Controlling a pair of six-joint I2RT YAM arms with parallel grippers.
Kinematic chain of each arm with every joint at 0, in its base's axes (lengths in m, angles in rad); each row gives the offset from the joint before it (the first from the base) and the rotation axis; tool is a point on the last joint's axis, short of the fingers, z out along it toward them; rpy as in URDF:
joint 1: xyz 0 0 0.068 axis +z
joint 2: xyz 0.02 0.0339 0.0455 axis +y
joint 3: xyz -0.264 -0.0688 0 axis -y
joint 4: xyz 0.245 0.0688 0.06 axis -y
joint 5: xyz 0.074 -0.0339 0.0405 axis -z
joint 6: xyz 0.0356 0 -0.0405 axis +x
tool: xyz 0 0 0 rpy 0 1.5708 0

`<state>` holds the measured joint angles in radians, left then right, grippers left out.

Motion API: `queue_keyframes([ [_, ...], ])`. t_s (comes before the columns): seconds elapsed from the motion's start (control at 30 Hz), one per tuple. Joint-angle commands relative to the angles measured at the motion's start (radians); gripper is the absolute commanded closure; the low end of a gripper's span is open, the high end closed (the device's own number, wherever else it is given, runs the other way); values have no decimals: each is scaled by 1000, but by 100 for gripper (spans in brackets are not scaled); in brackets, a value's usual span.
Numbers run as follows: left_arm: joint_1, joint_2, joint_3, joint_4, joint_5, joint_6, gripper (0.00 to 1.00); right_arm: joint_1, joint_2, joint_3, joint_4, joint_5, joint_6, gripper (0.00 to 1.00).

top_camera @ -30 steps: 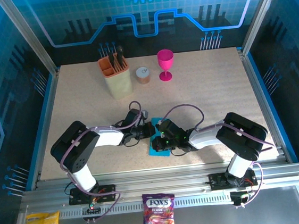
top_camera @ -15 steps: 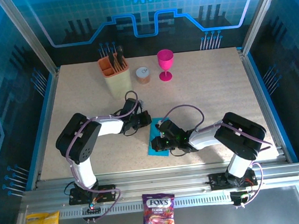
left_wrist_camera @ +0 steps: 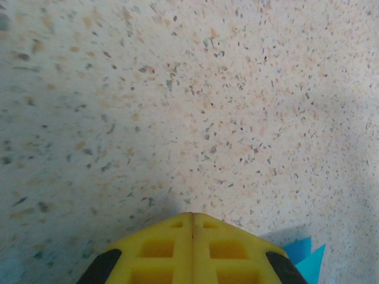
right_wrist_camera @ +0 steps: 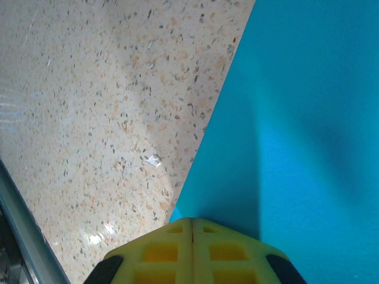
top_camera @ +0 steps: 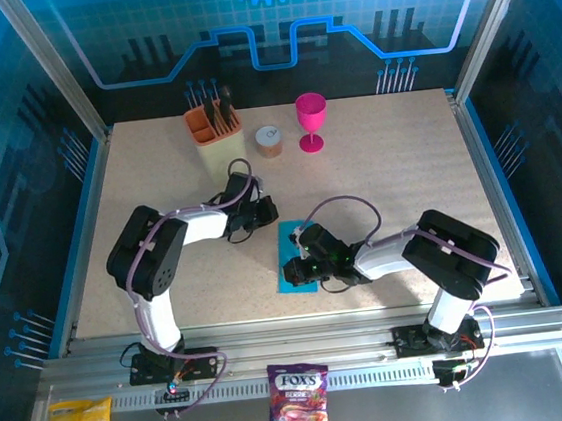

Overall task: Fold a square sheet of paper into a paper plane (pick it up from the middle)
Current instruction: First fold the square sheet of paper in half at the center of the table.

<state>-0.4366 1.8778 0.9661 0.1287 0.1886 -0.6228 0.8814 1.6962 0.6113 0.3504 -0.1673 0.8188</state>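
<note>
The thin, bright cyan-blue paper sheet (right_wrist_camera: 308, 118) lies folded in half on the speckled surface (left_wrist_camera: 177, 89), directly beneath and ahead of the clenched, empty right end effector (right_wrist_camera: 192, 228), the nearer one. The left end effector (left_wrist_camera: 192, 236), also clenched and empty, hangs just off the sheet's corner.

The whole desk (top_camera: 389, 189) is taken in from high up at its near side, tilted down and forward. Each wrist view is pointed down at a slant from really close, past the left gripper (left_wrist_camera: 192, 228) or right gripper (right_wrist_camera: 192, 232). The square sheet of paper (top_camera: 294, 235) is caught by all three, just a corner (left_wrist_camera: 303, 258) on the left wrist.
</note>
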Motion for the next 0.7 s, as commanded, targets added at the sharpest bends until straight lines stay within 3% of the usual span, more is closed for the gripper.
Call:
queue_keyframes([
  [0.0,-9,-105,-70,38,7,-8,100,-40,31,-29,-268,-43,-116,100],
  [0.27,-79,-181,-178,130,41,-62,100,-53,18,-4,-331,-54,-165,100],
  [0.67,-84,-1,-46,107,16,-30,100,-54,41,-19,-309,-60,-157,100],
])
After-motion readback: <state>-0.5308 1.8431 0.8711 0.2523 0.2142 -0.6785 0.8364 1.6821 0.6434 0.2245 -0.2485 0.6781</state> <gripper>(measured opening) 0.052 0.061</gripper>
